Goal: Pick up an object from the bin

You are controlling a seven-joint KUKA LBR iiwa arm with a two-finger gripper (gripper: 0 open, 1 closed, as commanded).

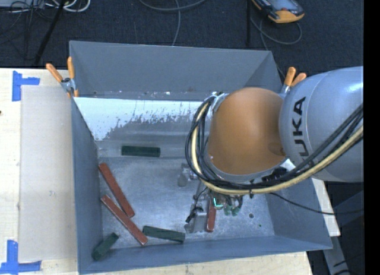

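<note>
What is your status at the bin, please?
Gripper down in bin, near side. Beside it, short brown stick. Off to view's left, dark green bar, apart.

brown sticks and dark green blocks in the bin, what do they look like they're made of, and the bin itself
The brown sticks look like wood or matte plastic: flat, straight-edged, reddish-brown, no shine. The dark green blocks could be rubber, foam or painted wood: dull, even colour with no glare. The bin looks like grey sheet metal, with bright scuffed streaks on its back wall.
</note>
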